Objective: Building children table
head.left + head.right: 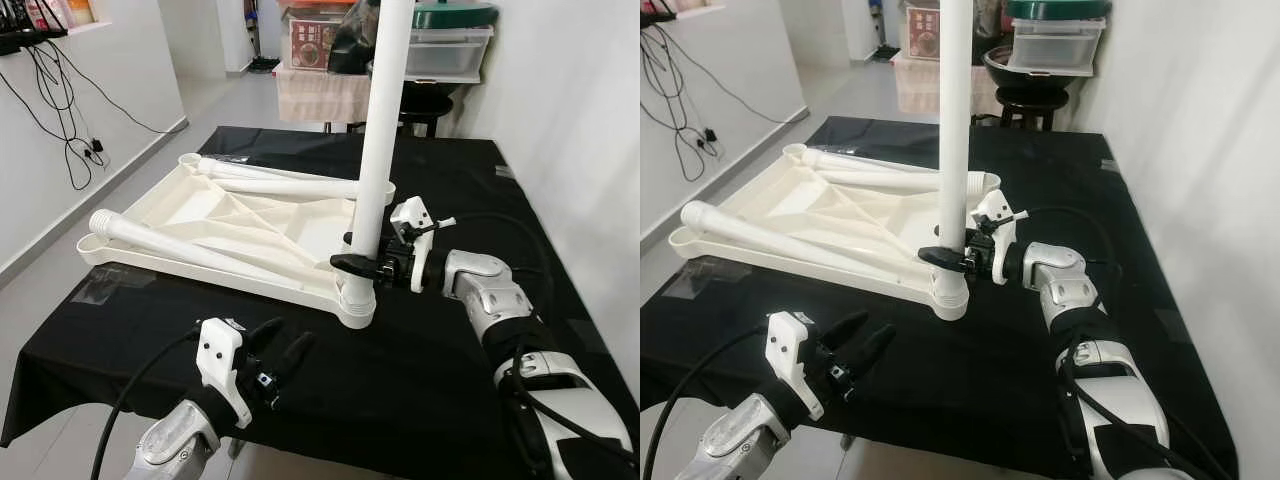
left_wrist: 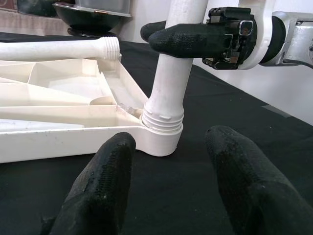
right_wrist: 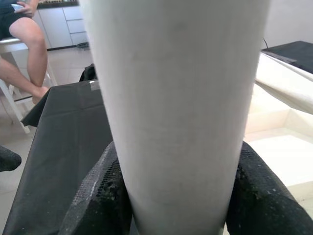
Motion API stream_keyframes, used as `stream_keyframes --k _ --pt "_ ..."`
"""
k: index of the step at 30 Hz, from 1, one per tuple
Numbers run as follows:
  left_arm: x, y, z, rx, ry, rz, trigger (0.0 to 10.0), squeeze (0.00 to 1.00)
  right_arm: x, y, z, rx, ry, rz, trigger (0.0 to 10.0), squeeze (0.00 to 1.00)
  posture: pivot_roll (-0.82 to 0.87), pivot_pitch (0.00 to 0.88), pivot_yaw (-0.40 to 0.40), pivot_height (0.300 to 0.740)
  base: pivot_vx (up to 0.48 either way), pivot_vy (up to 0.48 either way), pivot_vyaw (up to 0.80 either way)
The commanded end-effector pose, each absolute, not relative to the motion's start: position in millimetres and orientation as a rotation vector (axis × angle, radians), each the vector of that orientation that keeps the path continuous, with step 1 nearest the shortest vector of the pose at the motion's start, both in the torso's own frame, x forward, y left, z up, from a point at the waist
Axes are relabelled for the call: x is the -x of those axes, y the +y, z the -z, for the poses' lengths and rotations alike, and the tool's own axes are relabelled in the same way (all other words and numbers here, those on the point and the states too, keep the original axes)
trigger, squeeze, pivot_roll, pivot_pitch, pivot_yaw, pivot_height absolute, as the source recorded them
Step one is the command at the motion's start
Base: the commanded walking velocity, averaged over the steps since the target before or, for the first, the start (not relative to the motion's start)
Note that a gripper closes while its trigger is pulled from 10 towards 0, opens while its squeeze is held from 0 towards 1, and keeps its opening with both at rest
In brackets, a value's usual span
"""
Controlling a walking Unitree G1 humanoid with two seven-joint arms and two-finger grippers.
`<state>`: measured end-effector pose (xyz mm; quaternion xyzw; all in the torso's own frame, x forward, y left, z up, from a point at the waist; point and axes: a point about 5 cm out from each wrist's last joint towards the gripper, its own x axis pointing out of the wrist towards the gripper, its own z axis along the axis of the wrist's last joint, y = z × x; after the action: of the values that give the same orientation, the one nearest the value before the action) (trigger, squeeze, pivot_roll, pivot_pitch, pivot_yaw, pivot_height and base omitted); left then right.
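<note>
- While the upturned white tabletop [image 1: 215, 215] lies underside-up on the black-draped surface [image 1: 420, 350], we start at the far left, where a loose white leg [image 1: 185, 250] rests at a slant across its ribbed underside, threaded end pointing toward the left edge.
- Farther back, another loose leg [image 1: 280, 185] lies across the tabletop's far side.
- Down front and left of centre, the left gripper [image 1: 280, 355] hovers above the black cloth, near the tabletop's near edge but not touching it; its two black fingers [image 2: 98, 191] are spread wide apart with nothing between them.
- Looking along that gripper, the corner socket [image 2: 164, 139] sits straight ahead, threads of the standing leg showing just above its collar.
- Moving to centre, the upright leg [image 1: 385, 110] stands vertical in that near-right corner socket, rising out of the top of the head views.
- At its lower part, just above the socket, the right gripper [image 1: 362, 262] pinches the upright leg, one black finger on either side; the wrist camera shows the white tube pressed tight between both pads [image 3: 98, 196].
- On the right, the right arm [image 1: 500, 310] reaches in across the surface from the near-right side.
- Beyond the far edge, plastic storage boxes [image 1: 450, 45] stand stacked by the wall.
- In the right wrist picture, a seated person's legs [image 3: 29, 44] appear past the cloth's edge.
</note>
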<state>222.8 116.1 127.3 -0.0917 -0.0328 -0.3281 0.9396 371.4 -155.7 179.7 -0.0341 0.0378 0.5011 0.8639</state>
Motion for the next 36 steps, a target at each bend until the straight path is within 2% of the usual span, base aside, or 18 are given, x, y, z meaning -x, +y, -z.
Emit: stream_keyframes --k 1,9,11,12,13,14,16,17,18,23,26,27,28,33,34,35,36 --pt "-222 116 -125 0.185 -0.059 0.669 10.0 0.0 -370 -156 -175 0.062 0.085 -1.067 0.0 0.0 0.05 0.01 -0.017 0.74 0.0 0.0 0.0" --pt "-223 116 -126 0.188 -0.061 0.67 10.0 0.0 -361 -162 -159 0.09 0.071 -0.915 0.0 0.0 0.04 0.018 -0.023 0.74 0.0 0.0 0.0" --pt "-223 117 -126 0.188 -0.061 0.668 10.0 0.0 -356 -157 -143 0.092 0.121 -0.759 0.0 0.0 0.04 0.019 -0.027 0.74 0.0 0.0 0.0" --pt "-223 117 -126 0.188 -0.061 0.668 10.0 0.0 -356 -157 -143 0.092 0.121 -0.759 0.0 0.0 0.04 0.019 -0.027 0.74 0.0 0.0 0.0" --pt "-222 119 -126 0.185 -0.061 0.665 10.0 0.0 -356 -162 -135 0.101 0.142 -0.381 0.0 0.0 0.04 0.022 -0.031 0.74 0.0 0.0 0.0" --pt "-223 120 -126 0.183 -0.061 0.663 10.0 0.0 -342 -164 -127 0.042 0.174 -0.134 0.0 0.0 0.04 0.024 -0.032 0.74 0.0 0.0 0.0" --pt "-224 123 -126 0.178 -0.06 0.659 10.0 0.0 -318 -137 -124 0.006 0.159 -0.127 0.0 0.0 0.04 0.027 -0.012 0.74 0.0 0.0 0.0" --pt "-224 123 -126 0.178 -0.06 0.659 10.0 0.0 -318 -137 -124 0.006 0.159 -0.127 0.0 0.0 0.04 0.027 -0.012 0.74 0.0 0.0 0.0" --pt "-224 124 -126 0.175 -0.059 0.655 10.0 0.0 -315 -122 -124 0.004 0.15 -0.234 0.0 0.0 0.02 0.014 0.003 0.74 0.0 0.0 0.0" --pt "-228 124 -124 0.168 -0.05 0.665 10.0 0.0 -332 -113 -126 0.056 0.139 -0.328 0.0 0.0 0.04 0.003 -0.014 0.74 0.0 0.0 0.0" --pt "-228 124 -124 0.169 -0.05 0.665 10.0 0.0 -333 -113 -127 0.057 0.141 -0.325 0.0 0.0 0.04 0.003 -0.014 0.74 0.0 0.0 0.0" --pt "-228 124 -124 0.171 -0.054 0.655 10.0 0.0 -336 -111 -132 0.045 0.116 -0.361 10.0 0.0 0.03 0.0 -0.013 0.74 0.0 0.0 0.0" --pt "-229 124 -125 0.173 -0.06 0.64 10.0 0.0 -339 -106 -142 0.04 0.08 -0.426 10.0 1.0 0.04 0.0 -0.013 0.74 0.0 0.0 0.0" --pt "-230 123 -124 0.172 -0.061 0.637 10.0 0.0 -341 -101 -160 -0.021 0.033 -0.581 10.0 1.0 0.04 0.0 -0.017 0.74 0.0 0.0 0.0" --pt "-230 123 -124 0.172 -0.061 0.64 10.0 0.0 -346 -104 -170 -0.021 0.004 -0.683 10.0 0.87 0.04 0.0 -0.017 0.74 0.0 0.0 0.0" --pt "-230 123 -124 0.172 -0.061 0.64 10.0 0.0 -346 -104 -170 -0.021 0.004 -0.683 10.0 0.87 0.04 0.0 -0.017 0.74 0.0 0.0 0.0" --pt "-231 122 -124 0.174 -0.061 0.643 10.0 0.0 -351 -108 -174 -0.014 -0.001 -0.741 10.0 0.0 0.04 0.0 -0.017 0.74 0.0 0.0 0.0"
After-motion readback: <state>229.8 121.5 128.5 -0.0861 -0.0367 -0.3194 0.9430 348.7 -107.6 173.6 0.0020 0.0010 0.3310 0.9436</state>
